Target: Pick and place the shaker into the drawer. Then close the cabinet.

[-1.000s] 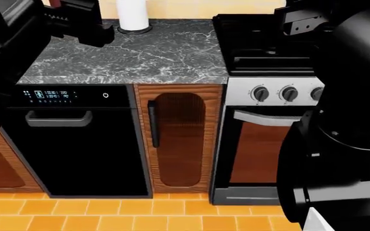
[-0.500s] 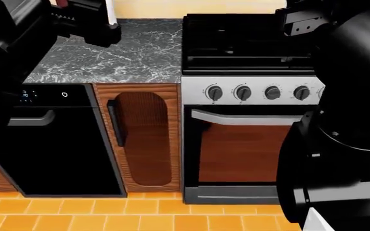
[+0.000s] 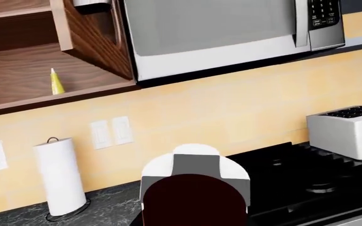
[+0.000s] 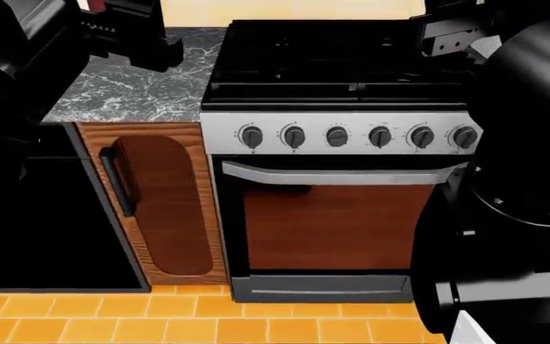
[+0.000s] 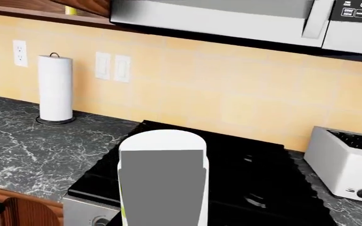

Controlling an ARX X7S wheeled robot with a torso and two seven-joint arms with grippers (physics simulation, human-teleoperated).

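now stove (image 4: 337, 57) edge meets counter (image 4: 132, 89).

Head view — stove (image 4: 337, 107) at centre, its oven door (image 4: 332, 222) below the knobs (image 4: 356, 136); counter (image 4: 137, 89) adjoining on the left, cabinet door (image 4: 160, 208) beneath it. Wrist views — towel roll (image 5: 55, 88) at the counter's back edge; toaster (image 5: 348, 162) right of the stove; microwave (image 3: 222, 30) above it, open shelf (image 3: 36, 77) to the microwave's left.
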